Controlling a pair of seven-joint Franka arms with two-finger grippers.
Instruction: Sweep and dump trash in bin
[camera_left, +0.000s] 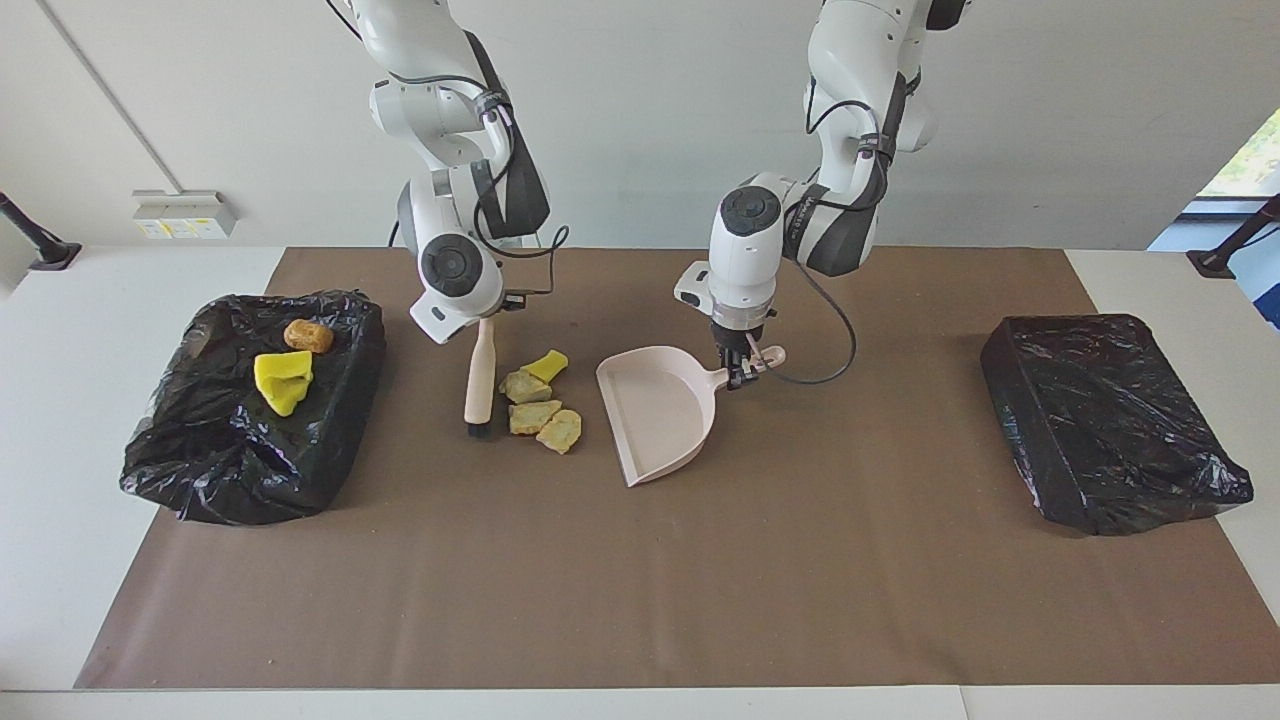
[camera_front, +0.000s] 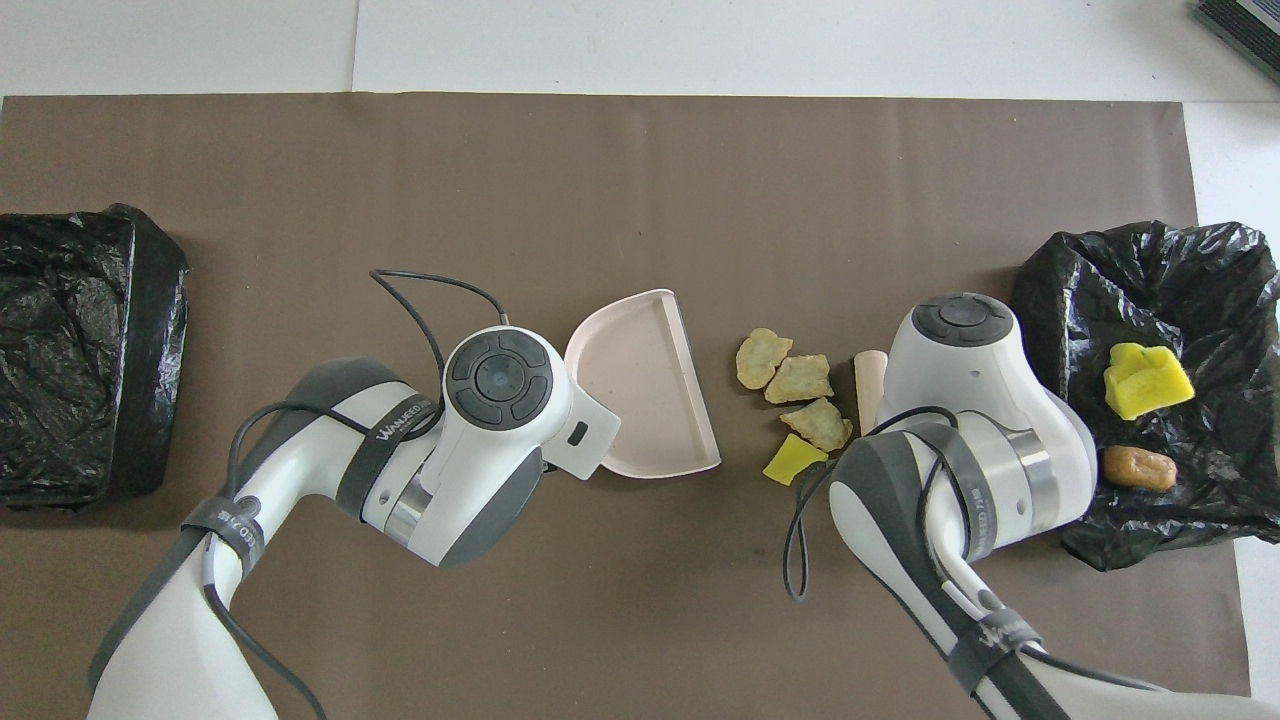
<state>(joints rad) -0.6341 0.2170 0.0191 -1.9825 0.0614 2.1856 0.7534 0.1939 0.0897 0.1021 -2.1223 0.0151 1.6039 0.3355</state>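
Going across the facing view, from the right arm's end of the table to the left arm's. First a black-bagged bin (camera_left: 255, 410) w/ two pcs of trash lying on its plastic: a bright yellow spongy lump (camera_left: 283, 380) and, at approx 1 o'clock from it, an orange-brown chunk (camera_left: 308, 335).

Next, the right gripper (camera_left: 487, 318), clamped tight on the top of a brush (camera_left: 479, 375) handle; the brush is held at a slant, bristles down at the brown mat (camera_left: 640, 580).

Just beside the brush, at its 3 o'clock, the loose trash pile (camera_left: 538, 398): a yellow piece plus three tan/olive chunks (bunched close, some touching), lying on the mat btwn brush and dustpan (camera_left: 655, 415).

The pale pink dustpan sits w/ its open mouth facing the pile. The left gripper (camera_left: 742, 368) is pinched closed on the dustpan's handle, at approx 2 o'clock from the pan.

Last, well apart, a second black-bagged bin (camera_left: 1105, 420).
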